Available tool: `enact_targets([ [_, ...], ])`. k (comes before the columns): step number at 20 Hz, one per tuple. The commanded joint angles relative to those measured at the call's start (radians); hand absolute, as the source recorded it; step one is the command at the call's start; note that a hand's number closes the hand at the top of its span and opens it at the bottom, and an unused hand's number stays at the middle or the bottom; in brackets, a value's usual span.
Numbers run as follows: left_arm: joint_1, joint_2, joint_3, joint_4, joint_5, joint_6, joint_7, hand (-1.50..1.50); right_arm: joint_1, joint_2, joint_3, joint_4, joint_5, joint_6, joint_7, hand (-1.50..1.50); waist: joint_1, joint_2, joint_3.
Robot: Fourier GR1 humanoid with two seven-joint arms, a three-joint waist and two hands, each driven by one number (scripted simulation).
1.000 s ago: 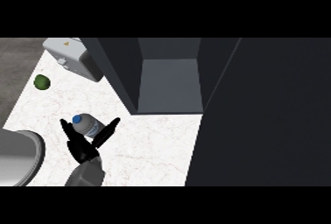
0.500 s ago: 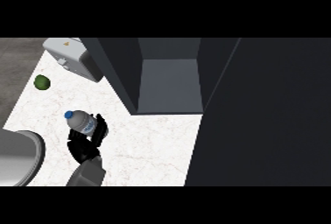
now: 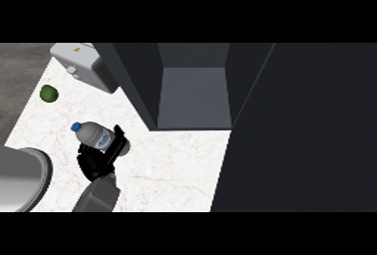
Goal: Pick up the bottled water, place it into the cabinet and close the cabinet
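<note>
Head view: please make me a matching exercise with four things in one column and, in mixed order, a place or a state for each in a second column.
Things:
1. bottled water
2. green fruit
3. cabinet
4. left hand

Places or states:
A. open, its grey inside showing
B. lies alone on the counter, near its left edge
C. curled round the bottled water
D. held, blue cap pointing to the upper left

Pairs: 1-D, 2-B, 3-A, 4-C

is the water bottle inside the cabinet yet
No, the bottled water is outside it, with the left hand curled round it over the counter, to the left of the open cabinet.
</note>
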Motion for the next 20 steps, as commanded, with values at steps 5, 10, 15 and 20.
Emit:
enact_targets([
  [5,0.122,0.076,-0.307,-0.049,-0.165,-0.458,0.069,1.5,-0.021,-0.015,0.004,-0.044,0.041,-0.006,0.012,-1.5,0.0,-0.008,-0.001],
  [10,0.248,0.129,-0.369,-0.235,-0.2,-0.499,0.074,1.5,0.012,-0.033,0.018,-0.089,0.085,-0.031,0.032,-1.5,0.012,-0.005,0.001],
  [15,0.264,0.16,-0.384,-0.431,-0.186,-0.468,0.245,1.5,0.004,-0.018,0.035,-0.075,0.077,-0.026,0.028,-1.5,0.012,-0.001,0.001],
  [20,0.298,0.074,-0.444,-0.545,-0.215,-0.376,0.296,1.5,0.002,-0.045,0.02,-0.137,0.087,-0.03,0.076,-1.5,0.006,-0.001,0.001],
])
